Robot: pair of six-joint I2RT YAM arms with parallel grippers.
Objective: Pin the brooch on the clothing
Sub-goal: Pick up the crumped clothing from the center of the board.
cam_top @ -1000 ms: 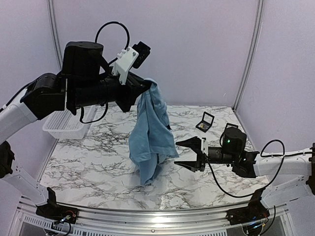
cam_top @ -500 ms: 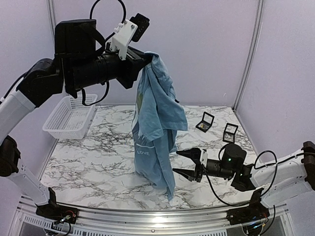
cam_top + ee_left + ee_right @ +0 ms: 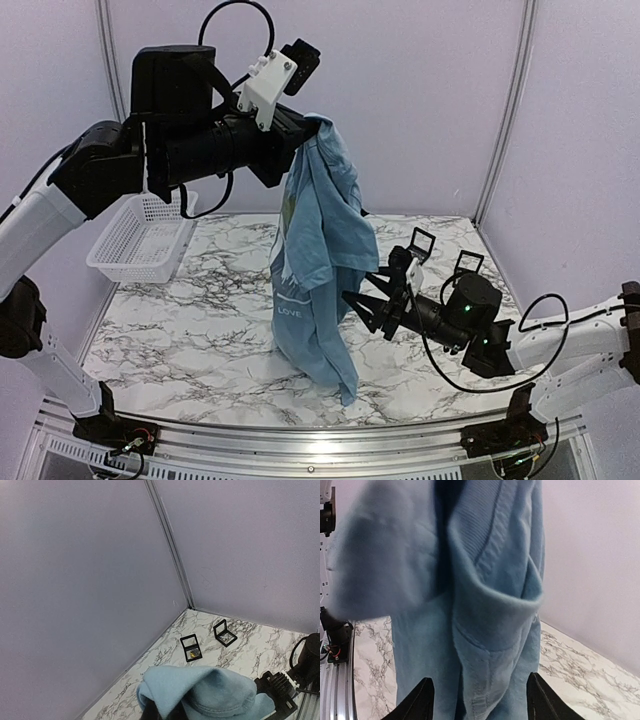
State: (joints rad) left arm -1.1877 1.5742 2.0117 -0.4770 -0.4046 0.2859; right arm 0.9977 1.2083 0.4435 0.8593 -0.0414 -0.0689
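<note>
Left gripper [image 3: 303, 130] jaws pinched T-shirt [image 3: 322, 250] aloft; right gripper [image 3: 362, 305] jaws stood spread beside hanging fold. Risk: right grab bunching layers, tugging cloth from left pinch.

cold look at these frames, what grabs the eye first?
The light blue T-shirt, hanging bunched mid-scene, pinched at its top by the shut left gripper held high over the marble table. Next, the right gripper, jaws open, pointed at the shirt's lower folds from the right. Two open black cases sit at the table's far right, and a white basket at its far left.
</note>
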